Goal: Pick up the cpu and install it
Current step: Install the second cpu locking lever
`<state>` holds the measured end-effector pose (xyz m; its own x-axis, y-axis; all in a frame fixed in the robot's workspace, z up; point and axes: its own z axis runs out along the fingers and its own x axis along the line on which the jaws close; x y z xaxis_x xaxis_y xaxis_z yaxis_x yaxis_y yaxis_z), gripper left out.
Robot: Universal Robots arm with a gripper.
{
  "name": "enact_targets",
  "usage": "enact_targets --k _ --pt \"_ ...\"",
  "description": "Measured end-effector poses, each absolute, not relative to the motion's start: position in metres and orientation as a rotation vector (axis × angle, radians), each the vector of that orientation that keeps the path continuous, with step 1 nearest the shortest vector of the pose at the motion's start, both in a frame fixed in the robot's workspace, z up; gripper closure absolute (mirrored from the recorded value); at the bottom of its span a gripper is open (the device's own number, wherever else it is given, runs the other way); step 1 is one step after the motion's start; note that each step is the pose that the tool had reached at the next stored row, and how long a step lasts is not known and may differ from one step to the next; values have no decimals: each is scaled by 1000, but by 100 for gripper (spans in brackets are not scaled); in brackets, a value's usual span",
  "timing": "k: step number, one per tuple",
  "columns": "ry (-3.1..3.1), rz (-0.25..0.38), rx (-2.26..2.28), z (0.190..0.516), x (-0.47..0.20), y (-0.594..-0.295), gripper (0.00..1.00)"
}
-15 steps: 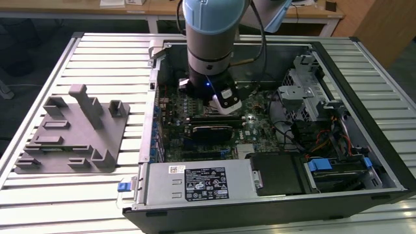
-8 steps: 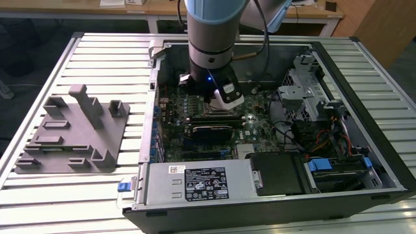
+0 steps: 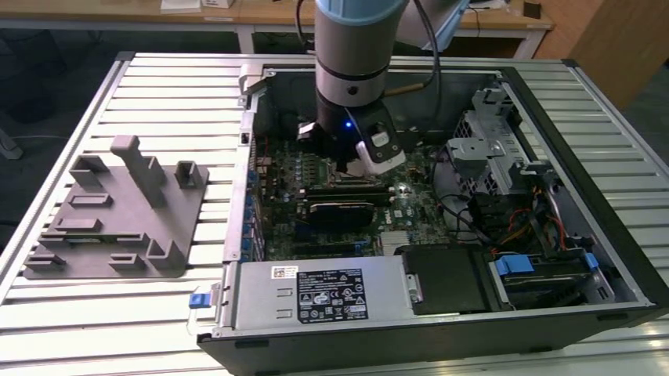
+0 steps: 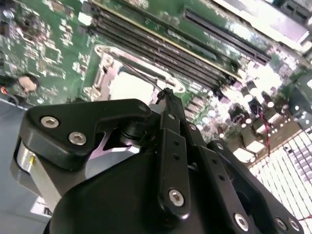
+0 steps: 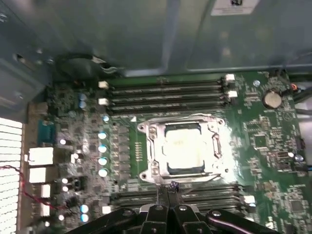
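Grey fixture plate (image 3: 115, 219) sits on the exterior view's left; moving right, the gripper (image 5: 168, 187) hangs inside the computer case (image 3: 585, 157), jaws pinched together on nothing. The cpu (image 5: 184, 147) lies flat in its motherboard socket (image 5: 146, 146), shiny top upward, edges square to the frame.

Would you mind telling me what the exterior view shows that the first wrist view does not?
Exterior view alone: the arm, the whole open computer case, the grey fixture plate on the slatted table, and the drive bays. First wrist view alone: the cpu lying in its socket frame, close up. Both: the green motherboard and the gripper.
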<state>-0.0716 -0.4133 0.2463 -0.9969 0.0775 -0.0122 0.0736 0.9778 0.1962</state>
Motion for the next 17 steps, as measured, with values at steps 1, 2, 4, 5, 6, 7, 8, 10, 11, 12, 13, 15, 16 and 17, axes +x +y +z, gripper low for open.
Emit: enact_targets --k 1,2,4,5,6,7,8,10,11,12,13,15,16,17 --pt "3105 304 119 246 -69 -413 89" --pt "3106 302 119 246 -66 -413 89" --pt "3107 301 119 243 -63 -413 89" --pt "3108 301 119 242 -63 -413 89" --pt "3109 301 119 240 -63 -413 89" --pt "3110 301 120 238 -63 -413 89" --pt "3111 300 120 236 -63 -413 89" --pt "3113 301 120 234 -63 -413 89" --pt "3114 301 120 232 -64 -413 89" --pt "3114 301 120 231 -64 -413 89" --pt "3115 301 120 230 -65 -413 89" --pt "3115 301 120 228 -67 -413 89" --pt "3115 301 120 227 -69 -413 89" --pt "3115 300 120 226 -70 -414 89"
